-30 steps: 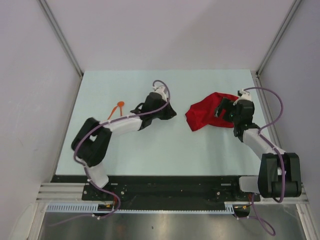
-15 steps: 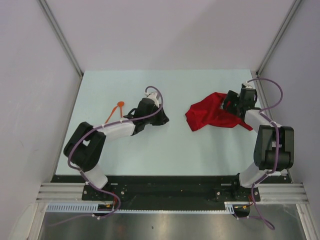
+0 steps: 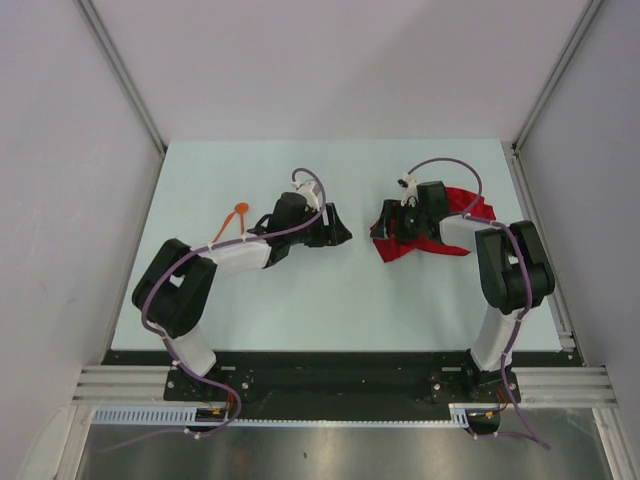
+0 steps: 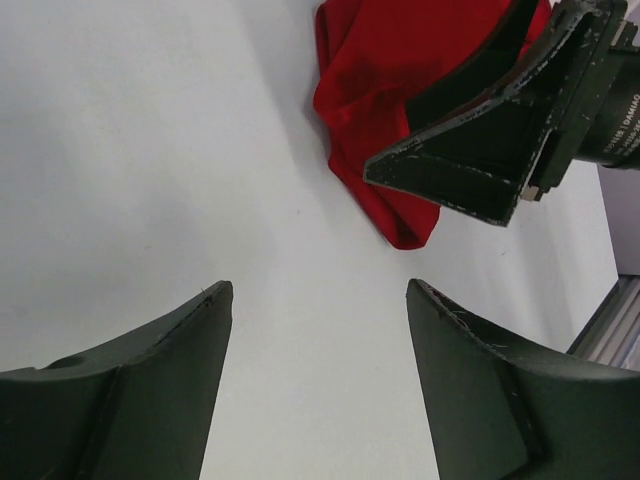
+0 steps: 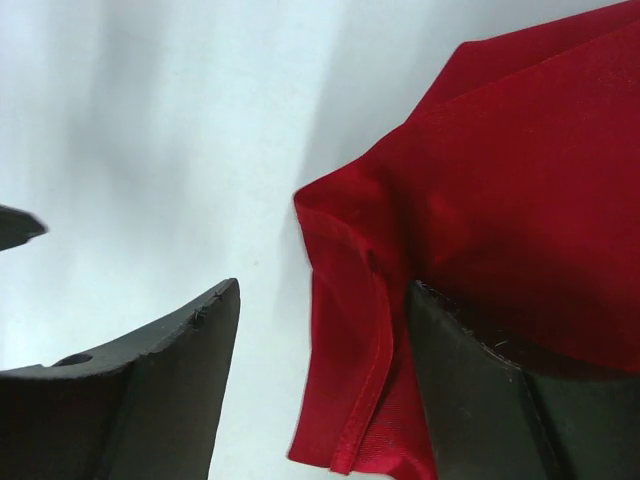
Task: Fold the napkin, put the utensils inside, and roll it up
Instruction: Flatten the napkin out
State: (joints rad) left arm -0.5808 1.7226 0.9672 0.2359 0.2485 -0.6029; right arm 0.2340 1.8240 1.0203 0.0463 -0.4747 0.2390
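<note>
Red napkin (image 5: pixel 520 170), right end effector (image 5: pixel 322 300) swung left

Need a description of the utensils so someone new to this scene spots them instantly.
Start at the pale table and look at its left half, where the left arm reaches across. Just beyond that arm lie the utensils: thin orange plastic pieces, one with a small round end. They are the only orange thing, far smaller than the red napkin on the right.

Utensils (image 3: pixel 237 212) lay left on table (image 3: pixel 300 300); napkin (image 3: pixel 398 247) right, well apart. Left gripper (image 3: pixel 340 226) between them; right gripper (image 3: pixel 387 221) over napkin's left edge.
</note>
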